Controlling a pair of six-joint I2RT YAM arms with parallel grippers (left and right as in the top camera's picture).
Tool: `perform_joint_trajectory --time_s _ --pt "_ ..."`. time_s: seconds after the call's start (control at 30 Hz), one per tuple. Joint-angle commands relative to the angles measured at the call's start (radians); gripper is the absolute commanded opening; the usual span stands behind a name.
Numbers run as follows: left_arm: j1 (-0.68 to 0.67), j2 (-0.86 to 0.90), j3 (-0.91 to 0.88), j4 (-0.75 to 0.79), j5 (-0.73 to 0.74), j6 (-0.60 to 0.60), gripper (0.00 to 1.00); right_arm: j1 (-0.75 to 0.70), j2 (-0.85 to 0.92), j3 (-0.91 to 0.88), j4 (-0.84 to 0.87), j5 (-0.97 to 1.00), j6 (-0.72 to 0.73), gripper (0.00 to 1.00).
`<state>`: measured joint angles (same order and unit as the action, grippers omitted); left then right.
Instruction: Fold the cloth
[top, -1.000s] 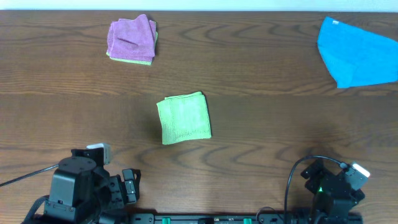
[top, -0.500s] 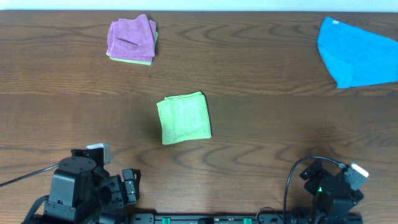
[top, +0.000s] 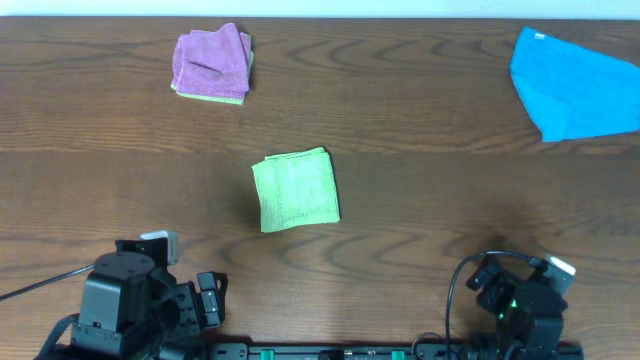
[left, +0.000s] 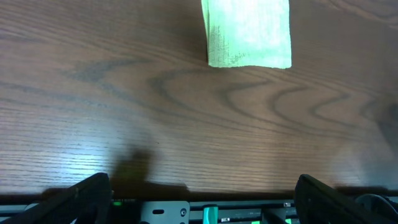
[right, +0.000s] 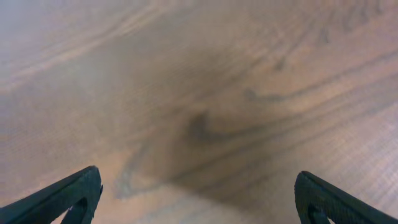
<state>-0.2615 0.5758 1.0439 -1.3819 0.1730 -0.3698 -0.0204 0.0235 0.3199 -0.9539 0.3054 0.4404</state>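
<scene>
A light green cloth (top: 295, 190) lies folded into a small square at the middle of the wooden table; its near edge shows in the left wrist view (left: 247, 34). My left gripper (top: 205, 300) is open and empty at the table's front left edge, well short of the cloth (left: 200, 202). My right gripper (top: 490, 290) is open and empty at the front right, over bare wood (right: 198, 199).
A folded purple cloth on a green one (top: 212, 63) sits at the back left. A blue cloth (top: 575, 85) lies spread at the back right corner. The table's front edge and a rail run below both arms.
The right arm has shifted a little to the left and turned at the front edge. The left arm and the cloths have not moved.
</scene>
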Motion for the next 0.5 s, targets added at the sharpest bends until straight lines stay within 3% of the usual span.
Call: perform_joint_trajectory --time_s 0.0,0.47 --pt "0.006 -0.002 0.008 -0.003 0.004 -0.005 0.95 -0.004 -0.010 -0.054 0.059 -0.011 0.011 0.99" --pt "0.006 -0.002 0.008 -0.007 0.000 -0.012 0.95 -0.004 -0.010 -0.114 0.080 -0.011 0.011 0.99"
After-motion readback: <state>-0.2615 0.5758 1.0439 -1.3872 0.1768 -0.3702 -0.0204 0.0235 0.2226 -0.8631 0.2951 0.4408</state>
